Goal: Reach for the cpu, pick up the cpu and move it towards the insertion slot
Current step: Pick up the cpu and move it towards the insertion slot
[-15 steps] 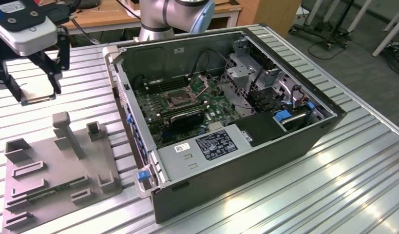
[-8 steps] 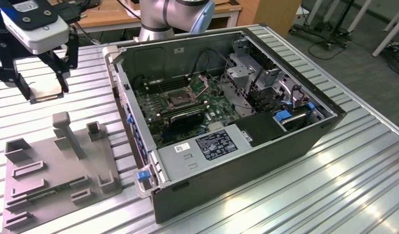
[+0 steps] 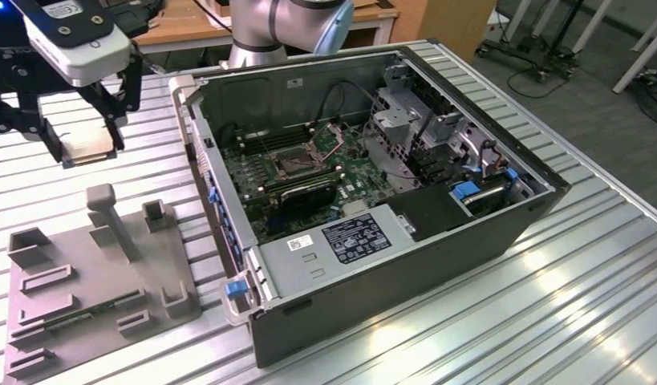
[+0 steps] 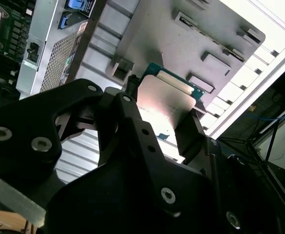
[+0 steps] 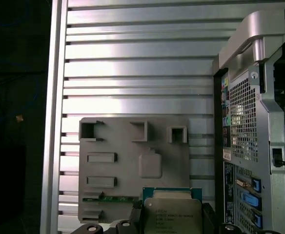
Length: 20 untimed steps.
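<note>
Ribbed aluminium table [image 3: 585,265] carries an open black computer tower case [image 3: 414,241] lying on its side. To the exterior view's left of it sits a flat grey fixture plate with raised holders [image 3: 87,297].

Inside the case, on the green motherboard, the square dark insertion slot with silvery frame [image 3: 289,164] is uncovered.

The black two-finger gripper [image 3: 87,152] hangs above the table, beyond the fixture plate and well apart from the slot. It pinches the small square cpu with pale metal top and green edge [image 4: 164,100] by opposite edges; the chip looks lifted clear of the plate.

Judgement: transfer step. Keep the chip level and the squeeze steady. Clear the case wall before going over the board, since a tilted chip may slip.
</note>
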Each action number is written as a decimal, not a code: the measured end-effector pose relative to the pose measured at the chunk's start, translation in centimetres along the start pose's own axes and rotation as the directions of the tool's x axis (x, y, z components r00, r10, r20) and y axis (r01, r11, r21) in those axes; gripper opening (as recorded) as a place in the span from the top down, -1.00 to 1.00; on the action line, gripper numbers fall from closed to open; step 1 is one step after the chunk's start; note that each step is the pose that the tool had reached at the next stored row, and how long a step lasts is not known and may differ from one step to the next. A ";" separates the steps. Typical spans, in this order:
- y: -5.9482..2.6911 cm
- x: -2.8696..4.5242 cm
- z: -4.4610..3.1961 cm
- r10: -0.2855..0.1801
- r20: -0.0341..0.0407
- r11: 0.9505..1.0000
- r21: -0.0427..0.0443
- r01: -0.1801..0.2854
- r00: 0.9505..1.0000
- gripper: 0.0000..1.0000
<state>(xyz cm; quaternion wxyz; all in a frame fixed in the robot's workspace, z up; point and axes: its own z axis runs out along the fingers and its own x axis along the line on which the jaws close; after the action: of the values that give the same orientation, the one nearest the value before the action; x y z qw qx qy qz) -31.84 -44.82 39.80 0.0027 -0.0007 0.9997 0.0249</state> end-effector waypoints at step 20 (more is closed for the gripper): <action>0.00 -2.67 0.01 0.000 0.000 1.000 0.000 0.000 1.000 -0.08</action>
<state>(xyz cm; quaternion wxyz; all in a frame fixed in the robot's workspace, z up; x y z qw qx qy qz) -29.17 -44.82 39.80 0.0027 -0.0007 0.9997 0.0249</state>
